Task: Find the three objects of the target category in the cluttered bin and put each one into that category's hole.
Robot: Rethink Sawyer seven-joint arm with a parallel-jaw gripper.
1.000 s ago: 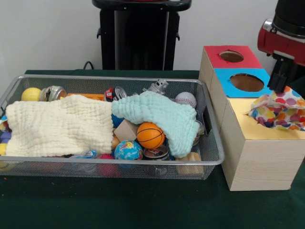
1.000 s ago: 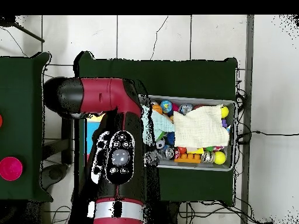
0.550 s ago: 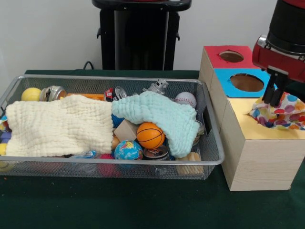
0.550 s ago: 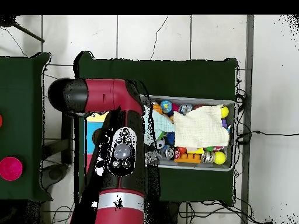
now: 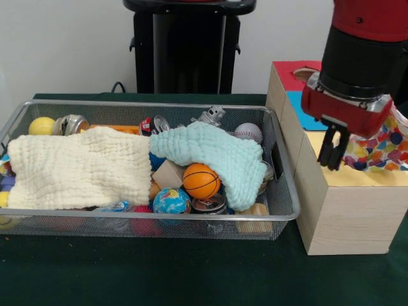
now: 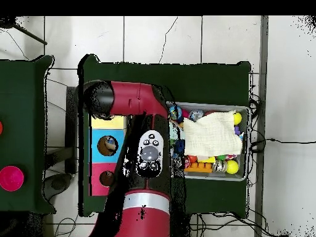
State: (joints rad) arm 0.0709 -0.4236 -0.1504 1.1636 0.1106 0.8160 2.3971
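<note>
Arm (image 6: 139, 179), red and black, crossing the overhead view from the bottom edge and bending over the gap between box and bin; in the front view it descends at upper right, in front of the box. Table (image 5: 191, 274), covered in dark green cloth. Wire bin (image 5: 284, 191) at left of the front view, filled with clutter. Wooden box (image 5: 344, 210) just beside the bin's right end, its top divided into a red panel with a hole (image 5: 310, 74), a blue panel with a hole (image 6: 107, 145), mostly hidden behind the arm in the front view, and a yellow panel. Cream cloth (image 5: 80, 169) spread over the left half of the bin. Pale blue cloth (image 5: 213, 153) draped over the right half, touching the cream one. Spotted cloth (image 5: 382, 146) bunched at the yellow panel's hole, partly tucked in. Gripper (image 5: 331, 153) hanging just left of the spotted cloth over the box's near left edge, its dark fingers close together with nothing between them. Basketball (image 5: 201, 181), globe ball (image 5: 171, 201), wooden block (image 5: 167, 173) and cans lying at the bin's front, below the blue cloth. Baseball (image 5: 248, 132) and yellow ball (image 5: 41, 125) at the bin's far side.
</note>
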